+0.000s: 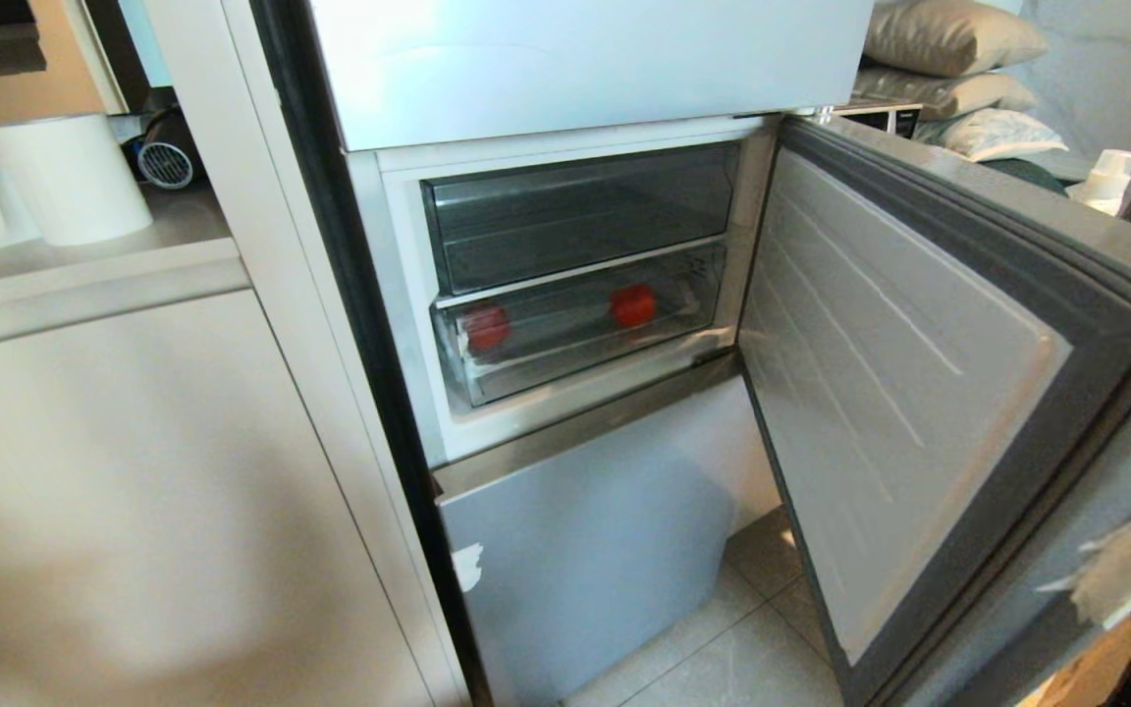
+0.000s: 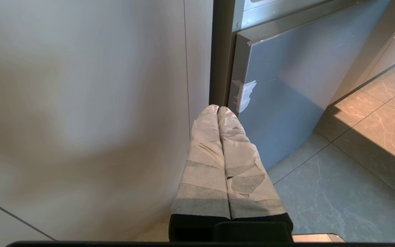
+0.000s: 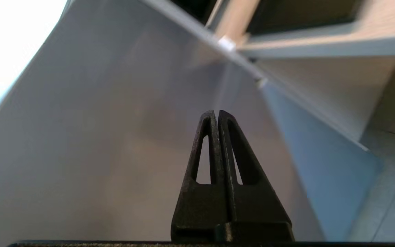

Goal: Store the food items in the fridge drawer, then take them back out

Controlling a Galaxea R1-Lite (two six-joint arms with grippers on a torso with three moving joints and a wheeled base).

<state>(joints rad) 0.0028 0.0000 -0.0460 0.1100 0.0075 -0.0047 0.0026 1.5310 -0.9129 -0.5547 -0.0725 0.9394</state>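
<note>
Now the fridge door (image 1: 909,393) of the middle compartment is standing wide open to the right, and two clear drawers are showing inside, one above the other. Both food items are lying in the lower one, the fridge drawer (image 1: 580,329), which is pushed in: one red food item (image 1: 487,327) is sitting near its left end and the other red food item (image 1: 632,305) is sitting right of the middle, well apart from the first. The upper drawer (image 1: 580,211) is looking dark. Neither arm is appearing in the head view. The left gripper (image 2: 218,109) is hanging low beside the beige cabinet panel (image 2: 81,103), pointing toward the edge of the grey lower fridge door (image 2: 286,85) where a piece of white tape (image 2: 244,93) is sticking; its fingers (image 2: 204,161), wrapped in pale cloth, are pressing together along their whole length and are holding nothing. The right gripper (image 3: 216,112) is pointing at a smooth grey surface (image 3: 98,137) close in front of it, though I cannot tell if the tips are touching it; its black fingers (image 3: 242,161) are also pressing together with nothing between them. On the counter (image 1: 84,255) at the left a white roll (image 1: 70,177) is standing upright, and grey floor tiles (image 1: 723,648) are showing under the open door.
</note>
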